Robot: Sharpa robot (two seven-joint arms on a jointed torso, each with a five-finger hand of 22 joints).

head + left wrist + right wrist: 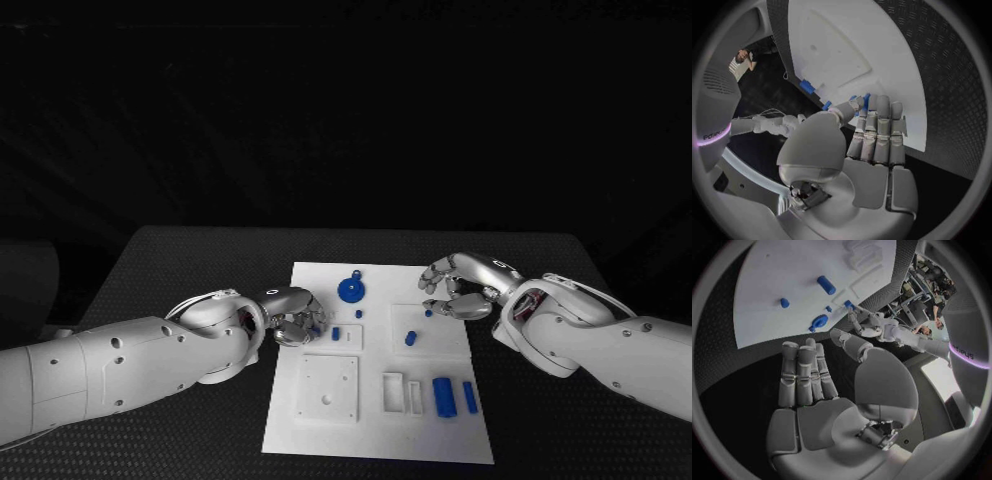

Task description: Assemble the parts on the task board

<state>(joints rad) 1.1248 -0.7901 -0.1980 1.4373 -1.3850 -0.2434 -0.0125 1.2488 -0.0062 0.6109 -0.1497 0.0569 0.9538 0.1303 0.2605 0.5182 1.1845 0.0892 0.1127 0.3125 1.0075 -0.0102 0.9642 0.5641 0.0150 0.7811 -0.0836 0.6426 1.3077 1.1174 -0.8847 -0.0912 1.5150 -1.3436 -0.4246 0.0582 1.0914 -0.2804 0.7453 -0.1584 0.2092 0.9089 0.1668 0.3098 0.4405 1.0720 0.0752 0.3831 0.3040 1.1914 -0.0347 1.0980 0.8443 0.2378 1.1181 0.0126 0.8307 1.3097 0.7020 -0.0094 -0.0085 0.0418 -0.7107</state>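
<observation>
Care matters: our left hand [289, 318] pinches a small blue part [865, 99]; right hand [462, 290] hovers released; we should seat it squarely on the task board [433, 440].

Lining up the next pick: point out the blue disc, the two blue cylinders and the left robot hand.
Blue disc [351, 290], head view: middle of its round face.
Blue cylinders [444, 396], head view: body of the thicker one.
Left robot hand [293, 314], head view: middle of the curled fingers at the board's left edge.

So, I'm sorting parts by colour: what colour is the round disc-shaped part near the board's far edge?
Blue; the round part shows best in the head view.
</observation>
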